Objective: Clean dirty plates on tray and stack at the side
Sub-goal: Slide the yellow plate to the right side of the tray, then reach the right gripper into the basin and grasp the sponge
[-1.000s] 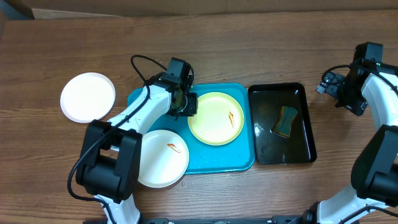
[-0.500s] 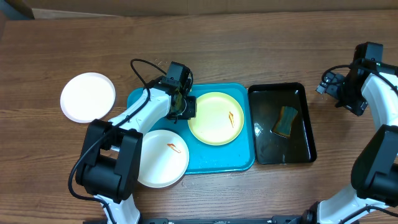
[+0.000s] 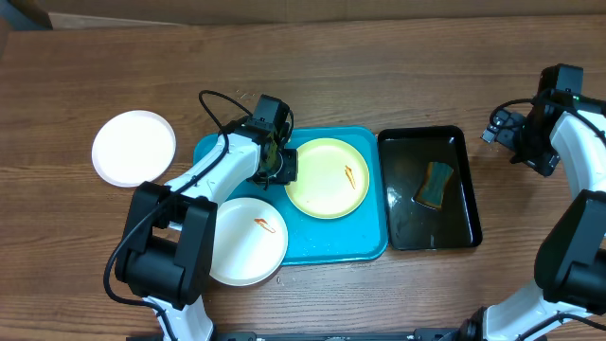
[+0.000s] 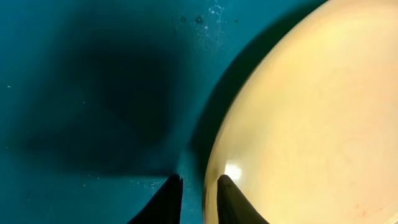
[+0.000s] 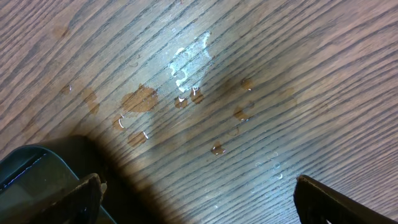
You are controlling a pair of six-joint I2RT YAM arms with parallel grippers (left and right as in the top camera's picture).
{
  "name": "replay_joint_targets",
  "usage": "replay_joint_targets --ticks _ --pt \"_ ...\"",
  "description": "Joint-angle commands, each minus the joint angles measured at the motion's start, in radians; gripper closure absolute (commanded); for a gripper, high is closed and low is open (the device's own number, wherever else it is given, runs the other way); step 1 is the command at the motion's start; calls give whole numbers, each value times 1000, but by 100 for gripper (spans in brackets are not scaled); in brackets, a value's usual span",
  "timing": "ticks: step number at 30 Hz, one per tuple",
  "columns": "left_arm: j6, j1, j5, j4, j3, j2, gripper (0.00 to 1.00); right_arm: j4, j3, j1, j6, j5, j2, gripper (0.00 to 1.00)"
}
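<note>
Table, overhead: brown wood table (image 3: 379, 66); tray (image 3: 365, 242) in the middle, black tub (image 3: 469, 180) to its right.
Step, overhead: left gripper (image 3: 281, 163) at the left rim of the smeared pale yellow-green plate (image 3: 327, 185) on the tray; I'd say taking it for washing.
Left wrist: fingers pinched on that rim.
Right wrist: right gripper (image 5: 198, 182) spread wide, empty, over wet wood.
Next: a firm hold on the thin rim, then lift.

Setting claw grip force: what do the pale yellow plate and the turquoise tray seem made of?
Pale yellow round plate: probably plastic or melamine, smooth and glossy, with a bright highlight near its rim. Turquoise rectangular tray: likely moulded plastic, satin finish, rounded corners, droplets beading on it.
</note>
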Motion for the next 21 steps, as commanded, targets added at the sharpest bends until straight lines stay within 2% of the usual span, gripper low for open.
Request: replay_joint_targets --ticks 1,3,5,11,12,13,14,16,21 --pt "-2 1 -14 0 17 -2 74 3 24 -1 5 7 0 0" --pt "-2 1 -14 1 17 -2 74 20 24 -1 7 -38 0 0" --pt "-3 1 -14 2 17 -2 74 18 24 -1 9 -198 0 0" --pt "-2 1 -14 10 17 -2 74 -105 28 -1 -17 -473 -2 0" --pt "-3 1 -14 10 17 -2 74 -118 35 -2 -20 -514 -2 2" --pt "-2 1 -14 9 17 -2 74 -150 49 -2 -20 -546 -2 18" --pt "-2 1 -14 9 17 -2 74 -187 65 -1 -19 -548 -2 27" --pt "-3 1 -14 9 17 -2 74 -248 92 19 -28 -535 -6 31" --pt "-3 1 -12 9 17 -2 73 -357 112 108 -47 -430 -46 28"
